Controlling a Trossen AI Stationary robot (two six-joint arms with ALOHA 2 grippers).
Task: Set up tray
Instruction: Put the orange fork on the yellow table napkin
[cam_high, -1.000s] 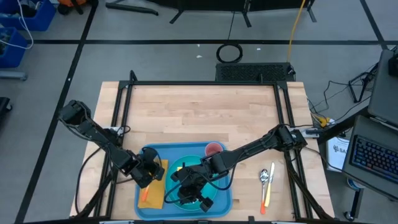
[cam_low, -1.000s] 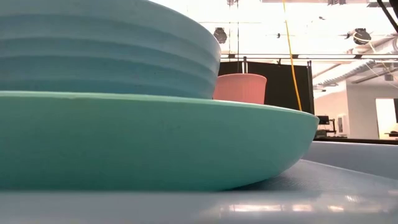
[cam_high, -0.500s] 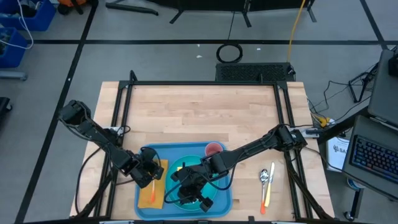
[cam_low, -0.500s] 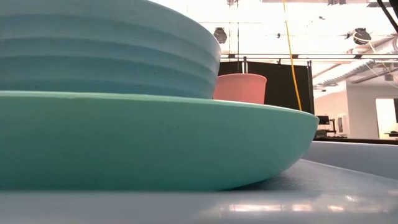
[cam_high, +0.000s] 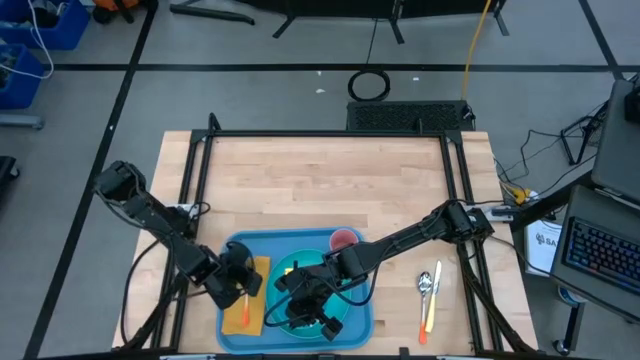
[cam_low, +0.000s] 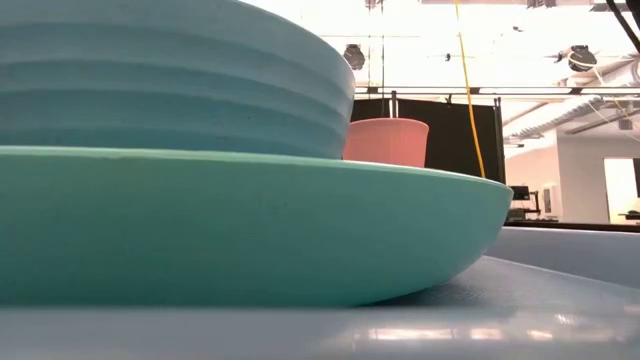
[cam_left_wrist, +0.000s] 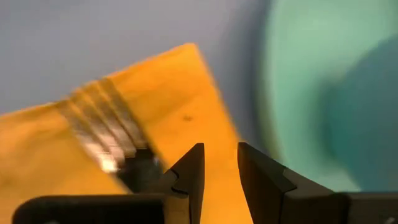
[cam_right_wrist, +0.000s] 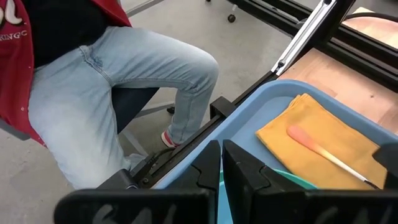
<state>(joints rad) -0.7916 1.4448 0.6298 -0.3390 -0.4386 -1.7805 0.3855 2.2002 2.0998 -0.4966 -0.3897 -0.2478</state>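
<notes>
The blue tray (cam_high: 352, 312) lies at the table's near edge. On it sit a teal plate (cam_low: 250, 230) bearing a blue bowl (cam_low: 170, 80), a pink cup (cam_high: 343, 240), and a yellow-orange napkin (cam_high: 240, 318). A fork (cam_right_wrist: 329, 157) with an orange handle lies on the napkin, its tines (cam_left_wrist: 102, 134) just beside my left gripper (cam_left_wrist: 221, 165), which is open and hovers over the napkin's edge nearest the plate. My right gripper (cam_right_wrist: 221, 163) is shut above the plate and bowl (cam_high: 325, 322). My right gripper's shut fingers hang over the plate and bowl, well clear of both.
A spoon (cam_high: 425, 284) and a yellow-handled knife (cam_high: 432, 310) lie on the bare wood to the tray's right. A person in jeans (cam_right_wrist: 130, 81) sits just beyond the table's near edge. The far half of the table (cam_high: 330, 175) is bare wood.
My left gripper has moved a little toward the table's near edge. The right arm and the dishes have kept still.
</notes>
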